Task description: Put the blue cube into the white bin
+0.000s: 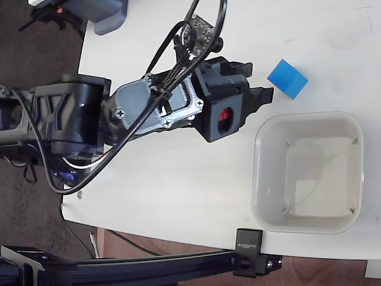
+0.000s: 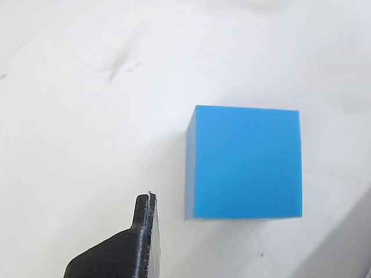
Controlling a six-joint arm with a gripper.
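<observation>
While near hand [image 1: 262,83], blue cube [image 1: 287,78] unobstructed.

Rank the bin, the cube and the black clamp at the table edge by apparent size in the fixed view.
1. bin
2. clamp
3. cube

In my fixed view the cube [image 1: 287,78] sits on the worktop [image 1: 178,179] at upper right, just above the bin [image 1: 308,171]; my arm [image 1: 119,113] reaches in from the left.
</observation>
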